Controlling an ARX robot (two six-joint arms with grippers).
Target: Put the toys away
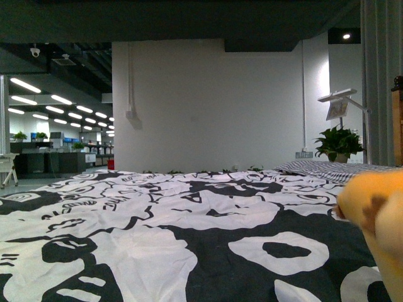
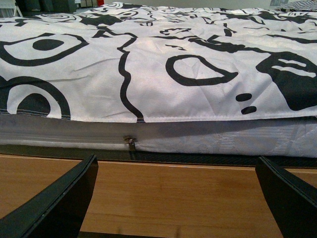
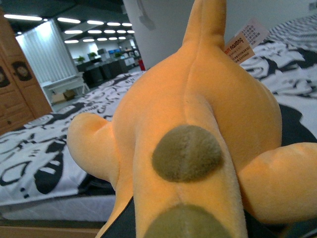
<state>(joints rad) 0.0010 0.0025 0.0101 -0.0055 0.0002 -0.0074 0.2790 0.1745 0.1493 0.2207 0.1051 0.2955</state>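
- One plush toy [image 3: 193,99], yellow-orange with olive-brown spots, close against the right wrist camera; blurred at the far right edge of the front view, over the bed cover [image 1: 157,214].
- Resting on the bed or raised off it: cannot tell.
- Paper label [image 3: 245,39] at the toy's far end.
- Right gripper [image 3: 126,218]: only dark slivers beneath the toy; clamped or not, cannot tell.
- Left gripper [image 2: 176,161]: black fingers [image 2: 59,203] wide apart, holding nothing, low beside the bed.
- Beyond it, a wooden board [image 2: 173,193], then the white mattress [image 2: 223,136] with a zip pull [image 2: 130,143], the black-and-white cover hanging over the edge.
- Striped pillow [image 1: 327,168] and potted plant [image 1: 339,143] far right.
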